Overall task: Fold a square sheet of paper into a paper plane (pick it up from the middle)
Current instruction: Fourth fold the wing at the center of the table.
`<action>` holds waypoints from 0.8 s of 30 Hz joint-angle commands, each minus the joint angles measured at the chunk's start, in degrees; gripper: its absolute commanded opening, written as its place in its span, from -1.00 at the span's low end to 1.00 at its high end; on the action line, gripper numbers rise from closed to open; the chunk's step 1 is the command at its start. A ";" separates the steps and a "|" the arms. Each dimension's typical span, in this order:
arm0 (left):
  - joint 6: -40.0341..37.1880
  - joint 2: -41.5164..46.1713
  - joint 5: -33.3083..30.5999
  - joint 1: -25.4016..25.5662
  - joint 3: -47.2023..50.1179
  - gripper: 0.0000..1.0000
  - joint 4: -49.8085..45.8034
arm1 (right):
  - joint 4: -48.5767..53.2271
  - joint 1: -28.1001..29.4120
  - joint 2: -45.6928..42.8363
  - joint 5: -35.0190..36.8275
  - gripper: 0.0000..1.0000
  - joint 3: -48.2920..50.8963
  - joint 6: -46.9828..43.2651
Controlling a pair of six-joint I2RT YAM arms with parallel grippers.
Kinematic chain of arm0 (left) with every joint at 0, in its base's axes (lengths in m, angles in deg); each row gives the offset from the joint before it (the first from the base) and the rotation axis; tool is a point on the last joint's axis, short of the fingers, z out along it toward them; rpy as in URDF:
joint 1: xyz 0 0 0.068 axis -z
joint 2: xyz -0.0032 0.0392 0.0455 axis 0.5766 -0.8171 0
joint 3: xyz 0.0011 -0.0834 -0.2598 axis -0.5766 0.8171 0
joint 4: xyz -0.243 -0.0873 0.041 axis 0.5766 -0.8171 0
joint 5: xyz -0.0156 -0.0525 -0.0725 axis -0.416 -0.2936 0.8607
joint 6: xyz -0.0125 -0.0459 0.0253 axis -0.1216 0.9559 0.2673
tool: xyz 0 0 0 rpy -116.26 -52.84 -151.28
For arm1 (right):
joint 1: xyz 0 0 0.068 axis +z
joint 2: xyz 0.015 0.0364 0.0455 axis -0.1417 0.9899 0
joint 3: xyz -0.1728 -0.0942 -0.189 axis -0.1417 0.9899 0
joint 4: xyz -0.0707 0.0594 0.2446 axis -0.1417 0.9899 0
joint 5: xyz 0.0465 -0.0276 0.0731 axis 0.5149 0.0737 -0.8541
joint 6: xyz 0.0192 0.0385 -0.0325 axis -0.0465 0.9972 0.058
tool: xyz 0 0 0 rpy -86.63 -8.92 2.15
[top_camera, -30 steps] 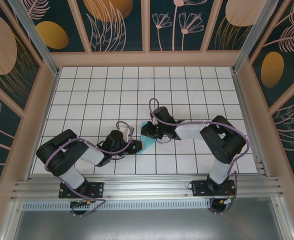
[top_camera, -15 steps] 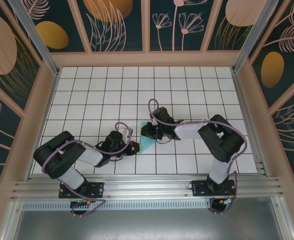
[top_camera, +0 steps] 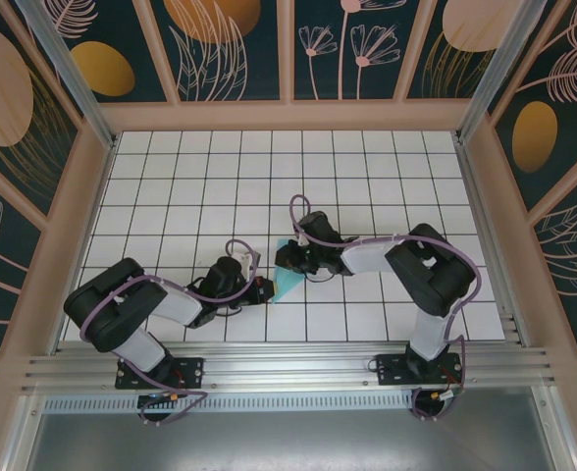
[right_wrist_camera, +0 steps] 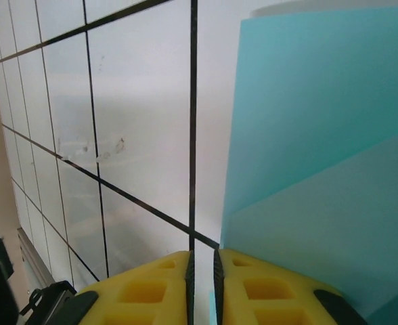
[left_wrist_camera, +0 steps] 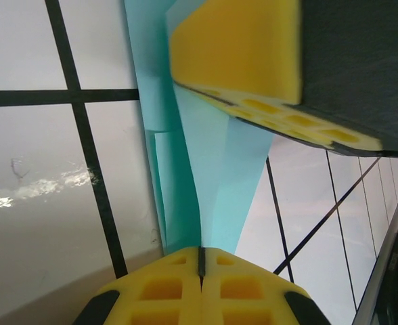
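The square sheet of paper (top_camera: 290, 284) is a creased turquoise wedge on the white tiles between my two grippers. My left gripper (top_camera: 267, 289) is shut on its narrow near end; in the left wrist view the paper (left_wrist_camera: 219, 169) runs up out of the closed yellow tips (left_wrist_camera: 200, 252). My right gripper (top_camera: 287, 263) sits over the far end, and one of its yellow fingers (left_wrist_camera: 239, 47) lies above the sheet. In the right wrist view its jaws (right_wrist_camera: 202, 261) stand slightly apart with floor showing between them. The paper's edge (right_wrist_camera: 321, 135) lies just beside the right-hand finger.
White tiled floor (top_camera: 200, 177) with black grid lines stretches behind and to both sides. Wooden patterned walls (top_camera: 73, 245) box it in. An aluminium rail (top_camera: 288, 368) runs along the near edge by both arm bases.
My left gripper has closed on the near end of the paper. The right gripper has barely moved and its jaws are still slightly apart.
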 commanded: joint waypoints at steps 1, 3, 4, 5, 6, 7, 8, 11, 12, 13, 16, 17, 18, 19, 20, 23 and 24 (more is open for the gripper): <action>1.26 -0.03 -4.54 -0.33 0.47 -1.00 -6.54 | 2.03 -0.83 -7.55 1.95 -0.56 0.66 -2.12; 1.92 -0.01 -4.54 -0.35 0.72 -1.00 -6.20 | 3.03 -1.72 -9.72 3.26 -0.55 1.49 -2.45; 2.38 -0.01 -4.55 -0.32 0.75 -1.00 -6.05 | 2.61 -2.21 -10.30 3.01 -0.55 2.41 -2.16; 2.71 -0.01 -4.55 -0.32 0.74 -1.00 -5.76 | 1.97 -2.58 -10.45 2.11 -0.55 3.07 -1.96; 3.02 -0.01 -4.38 -0.36 0.74 -1.00 -5.39 | 1.25 -2.72 -10.31 1.33 -0.55 3.67 -1.93; 3.12 0.06 -4.50 -0.35 0.66 -1.00 -5.55 | 1.07 -2.67 -9.94 0.81 -0.55 3.92 -1.83; 3.32 0.21 -4.63 -0.35 0.65 -1.00 -5.52 | 1.19 -2.64 -9.37 0.51 -0.56 3.98 -1.63; 3.92 0.43 -4.72 -0.31 0.74 -1.00 -5.28 | 0.91 -2.34 -7.82 0.18 -0.58 4.01 -0.89; 4.16 0.49 -4.72 -0.38 0.89 -1.00 -4.94 | 0.77 -2.22 -7.35 -0.15 -0.58 3.91 -0.86; 4.70 0.52 -4.73 -0.36 1.36 -1.00 -3.85 | 0.64 -2.13 -6.87 -0.15 -0.59 3.80 -0.87; 5.23 -0.12 -4.19 -0.31 1.67 -1.00 -2.40 | -0.30 -1.94 -5.28 -1.83 -0.60 3.19 -0.67; 5.27 -0.33 -3.75 -0.31 1.59 -1.00 -1.93 | -0.56 -1.90 -4.73 -2.68 -0.60 2.79 -0.83; 5.16 -0.58 -3.34 -0.36 1.62 -1.00 -1.29 | -0.34 -1.77 -4.11 -2.71 -0.59 2.23 -0.90; 5.07 -0.62 -3.15 -0.38 1.70 -1.00 -1.04 | -0.19 -1.68 -3.64 -2.37 -0.59 1.84 -0.91; 5.17 -0.46 -3.37 -0.36 1.77 -1.00 -0.94 | -0.18 -1.67 -3.12 -2.53 -0.59 1.51 -0.87; 5.09 -0.21 -3.68 -0.33 1.67 -1.00 -1.40 | -0.90 -1.52 -1.57 -3.30 -0.60 0.68 -0.77; 5.02 -0.26 -3.65 -0.37 1.45 -1.00 -1.84 | -0.92 -1.50 -0.88 -3.38 -0.59 0.22 -0.71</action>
